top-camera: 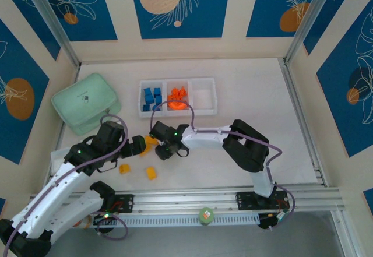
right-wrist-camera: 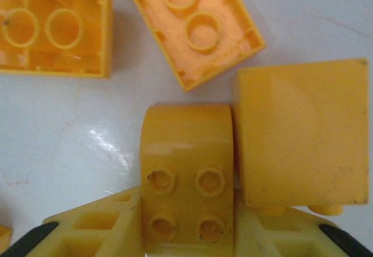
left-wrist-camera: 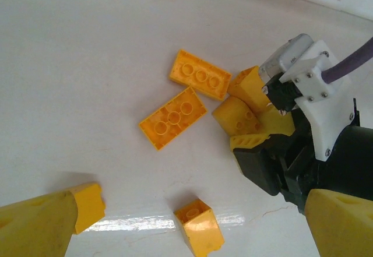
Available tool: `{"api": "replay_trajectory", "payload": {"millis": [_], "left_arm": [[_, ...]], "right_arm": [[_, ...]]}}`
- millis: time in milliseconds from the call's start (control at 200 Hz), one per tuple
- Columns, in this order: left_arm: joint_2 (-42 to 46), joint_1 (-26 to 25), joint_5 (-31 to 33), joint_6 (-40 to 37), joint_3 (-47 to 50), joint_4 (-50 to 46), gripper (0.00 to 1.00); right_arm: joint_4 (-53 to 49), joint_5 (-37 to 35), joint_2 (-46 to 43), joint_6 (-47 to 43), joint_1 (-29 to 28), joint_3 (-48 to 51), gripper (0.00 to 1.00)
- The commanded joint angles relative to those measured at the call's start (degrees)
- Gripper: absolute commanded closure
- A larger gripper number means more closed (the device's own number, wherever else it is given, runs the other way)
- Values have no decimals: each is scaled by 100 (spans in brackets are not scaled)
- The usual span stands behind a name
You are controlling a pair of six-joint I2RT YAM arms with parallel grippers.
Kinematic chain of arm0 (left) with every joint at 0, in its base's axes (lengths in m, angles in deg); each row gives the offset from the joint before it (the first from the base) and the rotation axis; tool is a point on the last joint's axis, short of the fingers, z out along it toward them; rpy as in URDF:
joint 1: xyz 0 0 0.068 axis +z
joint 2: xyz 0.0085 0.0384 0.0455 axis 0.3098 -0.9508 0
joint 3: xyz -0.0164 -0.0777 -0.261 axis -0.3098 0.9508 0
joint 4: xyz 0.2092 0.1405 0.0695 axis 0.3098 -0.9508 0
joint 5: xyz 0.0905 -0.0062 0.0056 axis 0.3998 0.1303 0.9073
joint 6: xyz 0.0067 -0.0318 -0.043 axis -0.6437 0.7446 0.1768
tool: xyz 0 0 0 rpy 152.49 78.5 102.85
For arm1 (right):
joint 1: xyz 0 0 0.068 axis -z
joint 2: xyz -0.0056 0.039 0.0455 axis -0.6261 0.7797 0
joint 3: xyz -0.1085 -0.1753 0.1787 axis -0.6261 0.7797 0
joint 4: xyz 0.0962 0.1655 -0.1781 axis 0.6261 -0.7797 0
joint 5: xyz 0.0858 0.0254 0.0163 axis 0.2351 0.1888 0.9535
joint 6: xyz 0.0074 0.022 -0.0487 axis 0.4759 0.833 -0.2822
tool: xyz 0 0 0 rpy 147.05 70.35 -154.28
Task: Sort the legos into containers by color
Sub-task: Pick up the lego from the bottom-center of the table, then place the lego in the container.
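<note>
Tabletop (top-camera: 250,76): right fingers (right-wrist-camera: 93,229) around yellow lego (right-wrist-camera: 186,164)

No words, numbers or brand names can be read anywhere. The mint-green case (top-camera: 87,102) has a small dark mark on its lid, too small to make out. The upturned yellow brick (right-wrist-camera: 195,27) shows faint raised marks along its inner rim, too blurred to read. The green round cap (top-camera: 205,215) on the rail at the near edge of the bench has a small red-and-white patch with no legible characters.
</note>
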Motion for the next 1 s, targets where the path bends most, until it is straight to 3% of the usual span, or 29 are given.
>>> {"api": "replay_trajectory", "payload": {"millis": [0, 440, 670, 995], "left_arm": [[23, 59, 57, -13, -247, -185, 1], [-148, 59, 129, -217, -805, -283, 0], [-296, 59, 98, -550, -1042, 29, 1], [-771, 59, -63, -714, -1162, 760, 1]], "right_arm": [[-128, -12, 54, -40, -135, -162, 68], [-166, 37, -1463, 22, 147, 418, 73], [-670, 320, -2059, 84, 1075, 250, 74], [-1024, -166, -1248, -36, 2495, -847, 75]]}}
